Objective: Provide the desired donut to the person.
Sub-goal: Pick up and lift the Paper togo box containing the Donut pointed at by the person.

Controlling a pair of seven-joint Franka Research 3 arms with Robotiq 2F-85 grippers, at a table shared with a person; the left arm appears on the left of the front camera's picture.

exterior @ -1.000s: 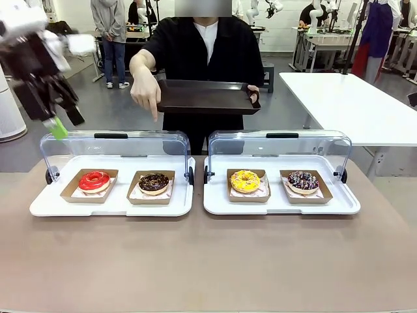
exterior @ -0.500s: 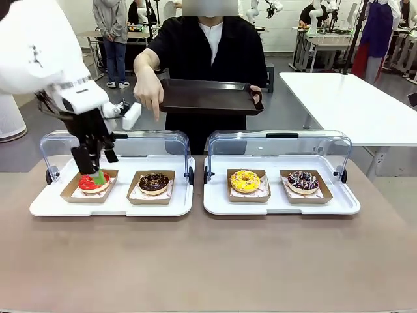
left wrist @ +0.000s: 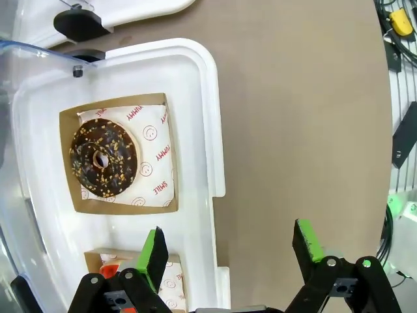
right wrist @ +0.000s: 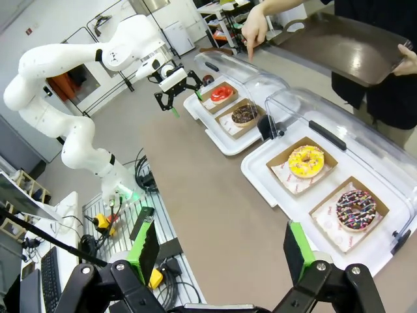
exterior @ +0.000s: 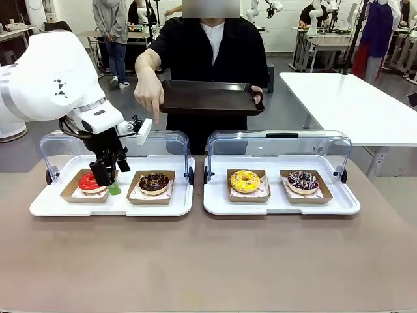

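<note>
Taupe, matt worktop [exterior: 208,261] spans the front view. Two white trays sit side by side on its far half, the left tray [exterior: 39,207] and the right tray [exterior: 218,208], close together. Each has a clear lid swung up at the back: left lid [exterior: 71,145], right lid [exterior: 313,145]. Each tray carries two brown card boxes lined with printed paper.

Left tray: red donut [exterior: 86,181], then chocolate donut [exterior: 154,182]. Right tray: yellow donut [exterior: 245,180], then dark sprinkled donut [exterior: 303,181].

Person [exterior: 208,52] stands at the far side, holding a dark serving tray [exterior: 208,98] at chest height with one hand. The other hand [exterior: 148,91] points one finger downward behind the left lid. In the front view it lines up with the chocolate donut.

Left claw [exterior: 108,184] hangs low over the left tray at the right edge of the red donut's box, between the two boxes. In the left wrist view the jaws stand wide apart with nothing between them. One green-padded finger [left wrist: 155,251] is over the tray, the other over the worktop past the tray's near rim.

Right claw [right wrist: 218,251] sits high above the worktop, jaws wide, holding nothing.

Room: grey floor [exterior: 19,160], a white table [exterior: 345,98] to the right, and a bystander [exterior: 109,26] among more benches behind. Cables [right wrist: 140,173] lie on the ribbed metal surface by the left arm's base.
</note>
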